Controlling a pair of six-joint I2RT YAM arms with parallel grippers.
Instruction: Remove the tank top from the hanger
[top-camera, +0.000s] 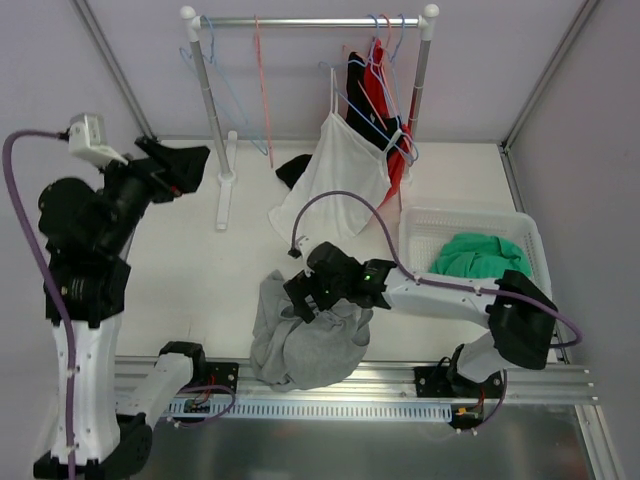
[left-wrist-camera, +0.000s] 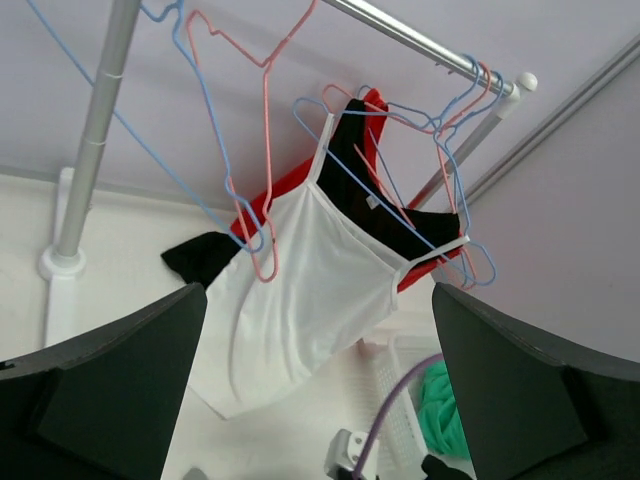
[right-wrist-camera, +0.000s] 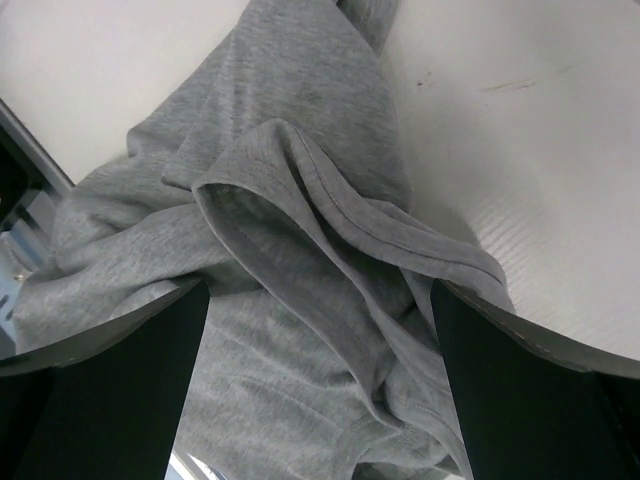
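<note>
From above, shows a white tank top (top-camera: 335, 175) slung on a blue hanger (top-camera: 365, 120) near the right end of a chrome garment rail (top-camera: 310, 20). Thin straps over the wire, smooth light cloth flaring to a wide hem. Packs a black garment (top-camera: 358, 85) and a red garment (top-camera: 378, 80) just behind it among more wire hangers. Hangs a pink hanger (top-camera: 262, 90) bare further left. Sets a white slotted plastic basket (top-camera: 470, 213), with a crumpled green cloth (top-camera: 478, 255) inside, just right of the hem. Heaps a gray jersey garment (top-camera: 300, 350) at the near edge of the white table (top-camera: 200, 270), with the right gripper (top-camera: 305, 300) low over it. Holds the left gripper (top-camera: 195, 168) high at the left, well apart from the rail.

From the left wrist, looks across between two dark fingers (left-wrist-camera: 110, 390) spread wide, nothing between them. Crosses blue and pink wires in front of the tank top.

From the right wrist, frames soft gray knit in thick folds with a stitched bound edge. Splays the broad dark fingers (right-wrist-camera: 100, 400) wide, clasping nothing.
</note>
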